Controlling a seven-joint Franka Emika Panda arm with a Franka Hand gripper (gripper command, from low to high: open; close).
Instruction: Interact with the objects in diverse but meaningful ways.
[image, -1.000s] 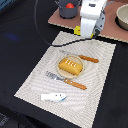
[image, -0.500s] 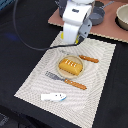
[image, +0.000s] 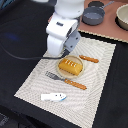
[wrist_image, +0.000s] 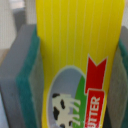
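Observation:
In the wrist view a yellow box (wrist_image: 75, 55) with a red mark and a cow picture sits upright between my gripper's (wrist_image: 75, 80) grey-green pads (wrist_image: 27, 80); the jaws are shut on it. In the exterior view my white gripper (image: 69, 46) hangs over the striped mat, just behind the bread loaf (image: 70, 66), and hides the box. The orange-brown scored loaf lies on the tan plate (image: 80, 73). The white-and-blue fish (image: 53, 96) lies near the mat's front edge. The red tomato is out of view.
A wooden-handled fork (image: 66, 80) lies in front of the plate and a knife (image: 89, 58) behind it. A grey pot (image: 93, 15) and a tan bowl (image: 123, 15) stand on the brown board at the back right. The striped mat (image: 102, 85) lies on a dark table.
The arm has moved toward the exterior view's left and forward over the mat, coming close behind the bread loaf. The loaf, fish and cutlery have not moved.

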